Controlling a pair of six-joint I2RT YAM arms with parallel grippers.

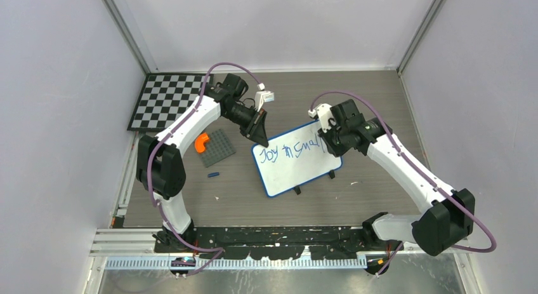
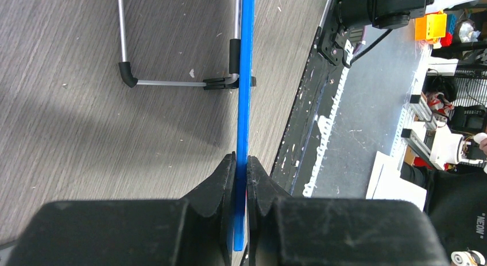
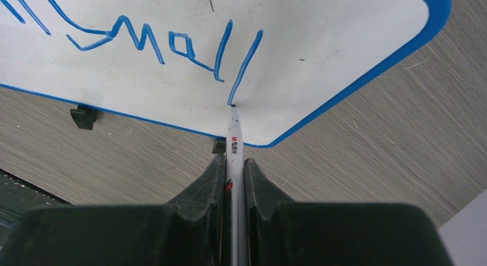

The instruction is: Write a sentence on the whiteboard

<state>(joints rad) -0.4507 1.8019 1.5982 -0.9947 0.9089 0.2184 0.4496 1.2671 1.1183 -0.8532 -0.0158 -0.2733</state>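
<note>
Left claw [image 2: 241,165] tight on whiteboard [image 2: 247,76] frame edge, right claw [image 3: 234,168] tight around marker [image 3: 234,139], tip just inside frame.

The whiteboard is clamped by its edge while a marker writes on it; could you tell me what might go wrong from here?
1. The left end effector pinches the whiteboard only by its thin blue frame, at the opposite end from the marker; writing pressure might pivot or slip the board.
2. The marker tip, in the right end effector, sits at the last stroke of the sentence, close to the frame; the next stroke could run off the white surface.
</note>
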